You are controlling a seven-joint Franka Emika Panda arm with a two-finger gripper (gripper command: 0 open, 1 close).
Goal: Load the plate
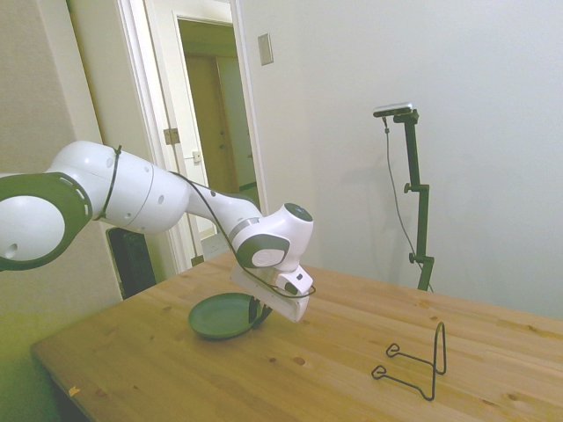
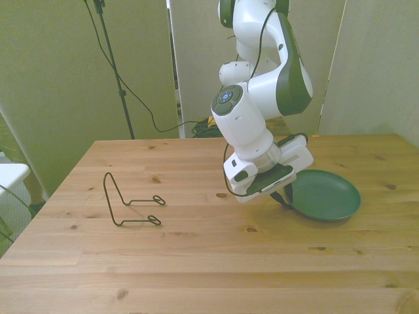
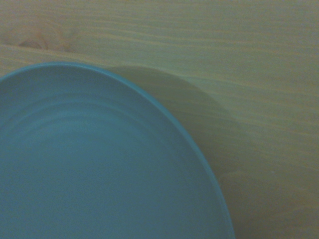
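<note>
- The dark green plate [image 2: 325, 195] lies flat on the wooden table [image 2: 196, 261], well apart from the black wire stand [image 2: 129, 203].
- The claw [image 2: 283, 194] sits at the plate's rim; whether it grips cannot be told.
- A shallow hold on that thin rim could let the plate slip.

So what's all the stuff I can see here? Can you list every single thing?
plate: one, dark green, lying flat on the table toward the front view's right, nothing on it.
wire stand: one, thin black, standing on the table toward the front view's left, well apart from the plate.
table: one, light wood, under everything.
door: one, pale, open, behind the table in the side view.
gripper: one, white with dark fingers, tilted down at the plate's rim; open or shut can't be told.
</note>
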